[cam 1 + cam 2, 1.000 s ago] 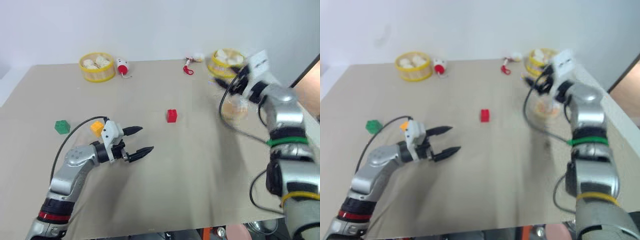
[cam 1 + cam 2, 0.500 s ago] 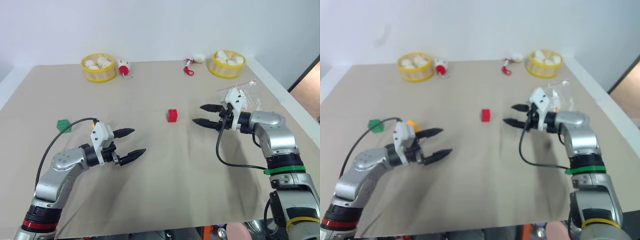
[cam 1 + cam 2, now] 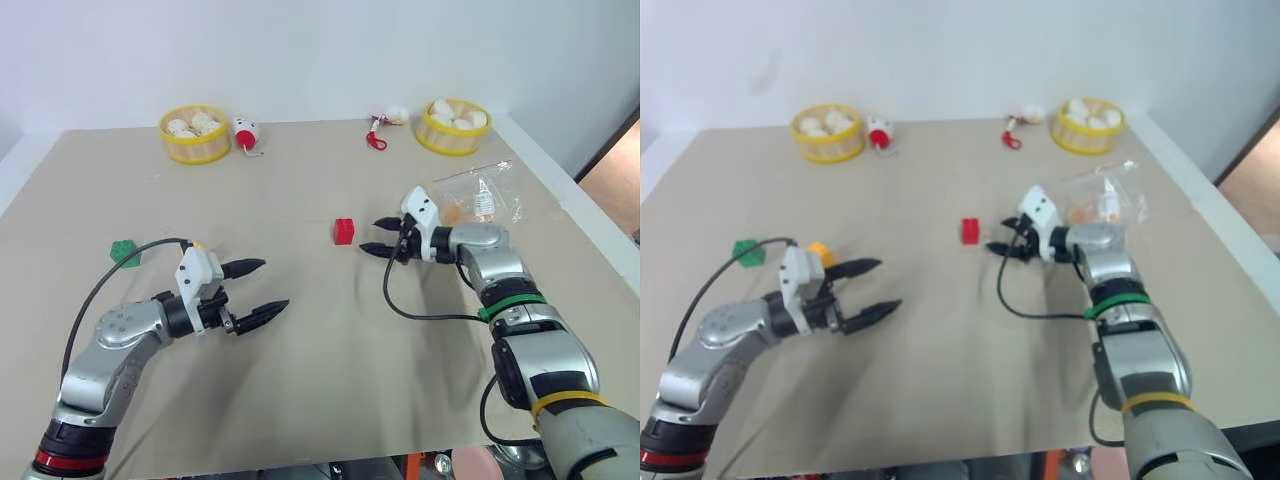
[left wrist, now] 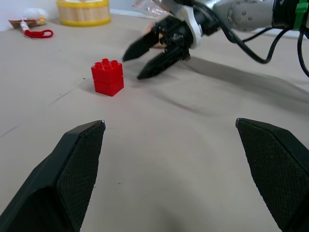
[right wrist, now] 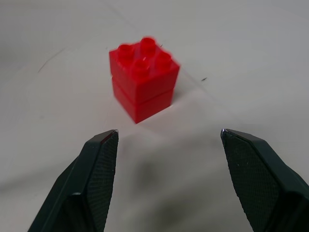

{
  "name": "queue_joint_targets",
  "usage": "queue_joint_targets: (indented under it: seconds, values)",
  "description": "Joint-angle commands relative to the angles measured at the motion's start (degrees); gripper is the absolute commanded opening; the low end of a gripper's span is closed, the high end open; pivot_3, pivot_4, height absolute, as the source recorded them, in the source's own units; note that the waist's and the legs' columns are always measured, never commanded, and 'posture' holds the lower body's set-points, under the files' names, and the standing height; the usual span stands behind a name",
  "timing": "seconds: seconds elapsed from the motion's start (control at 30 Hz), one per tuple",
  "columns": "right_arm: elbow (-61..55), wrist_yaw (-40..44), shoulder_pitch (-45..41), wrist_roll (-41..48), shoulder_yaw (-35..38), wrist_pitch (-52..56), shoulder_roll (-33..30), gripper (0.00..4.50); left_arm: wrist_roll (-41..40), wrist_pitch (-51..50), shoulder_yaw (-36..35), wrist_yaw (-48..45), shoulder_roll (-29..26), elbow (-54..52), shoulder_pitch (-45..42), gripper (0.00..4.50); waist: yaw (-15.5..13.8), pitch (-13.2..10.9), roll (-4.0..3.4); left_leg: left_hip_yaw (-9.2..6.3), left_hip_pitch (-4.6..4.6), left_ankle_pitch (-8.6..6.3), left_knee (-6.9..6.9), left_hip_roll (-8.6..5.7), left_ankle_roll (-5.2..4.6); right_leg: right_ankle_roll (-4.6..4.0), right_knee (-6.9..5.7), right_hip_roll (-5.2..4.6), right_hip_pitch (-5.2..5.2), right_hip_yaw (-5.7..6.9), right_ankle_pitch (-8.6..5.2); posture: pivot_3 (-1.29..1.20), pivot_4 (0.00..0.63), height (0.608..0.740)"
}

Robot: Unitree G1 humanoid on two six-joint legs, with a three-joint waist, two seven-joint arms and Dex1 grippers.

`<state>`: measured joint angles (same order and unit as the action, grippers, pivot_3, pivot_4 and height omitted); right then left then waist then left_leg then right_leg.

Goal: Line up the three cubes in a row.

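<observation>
Right gripper (image 3: 370,236) at the red cube (image 3: 344,231)

We see its fingers spread, tips just beside the cube, nothing held. Our left gripper (image 3: 263,287) hangs wide open and empty, near the yellow-orange cube (image 3: 818,252); the green cube (image 3: 124,252) sits farther left.

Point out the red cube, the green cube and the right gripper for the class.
red cube (image 5: 143,79), right wrist view, on its studded top.
green cube (image 3: 124,252), left eye view, on its top face.
right gripper (image 3: 377,237), left eye view, midway between its open fingertips.
</observation>
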<state>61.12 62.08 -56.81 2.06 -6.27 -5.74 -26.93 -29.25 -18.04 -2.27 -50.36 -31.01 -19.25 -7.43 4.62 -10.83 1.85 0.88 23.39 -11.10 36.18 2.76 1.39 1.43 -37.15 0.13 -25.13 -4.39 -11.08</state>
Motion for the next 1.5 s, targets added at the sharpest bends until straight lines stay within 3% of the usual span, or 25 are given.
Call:
queue_joint_targets:
  seconds: [0.03, 0.53, 1.43, 1.5]
  values:
    - [2.60, 1.80, -3.45, -0.64, 0.59, -2.19, 0.61, 3.49, -0.84, -0.27, -1.94, 1.13, -0.85, -3.38, 0.83, 4.50, 0.00, 0.00, 0.00, 0.00, -0.01, 0.00, 0.00, 0.00, 0.00, 0.00, 0.00, 0.00, 0.00, 0.00, 0.00, 0.00, 0.150, 0.740]
    - [10.40, -2.11, -9.32, -4.67, 0.74, -3.88, 6.22, 3.49, -1.36, -0.50, -2.99, 2.75, -1.84, -5.21, 4.18, 4.50, 0.17, 0.00, 0.00, 0.01, -0.03, 0.00, 0.00, 0.01, 0.00, -0.02, -0.04, 0.02, -0.01, -0.01, 0.01, 0.00, 0.150, 0.740]
    - [11.67, -4.05, -10.71, -6.29, 1.70, -3.70, 7.50, 3.49, -0.30, 2.55, -2.88, 4.19, 1.36, -0.89, 2.65, 4.50, 0.17, 0.00, 0.00, 0.00, -0.03, 0.00, -0.01, 0.01, 0.00, -0.02, -0.04, 0.02, -0.01, -0.01, 0.01, 0.00, 0.150, 0.740]
    - [11.65, -3.78, -10.78, -6.20, 1.77, -3.74, 7.60, 2.93, -0.24, 2.59, -2.84, 4.26, 1.43, -1.03, 2.66, 4.50, 0.17, 0.00, 0.00, 0.00, -0.03, 0.00, -0.01, 0.01, 0.00, -0.02, -0.04, 0.02, -0.01, -0.01, 0.01, 0.00, 0.150, 0.740]
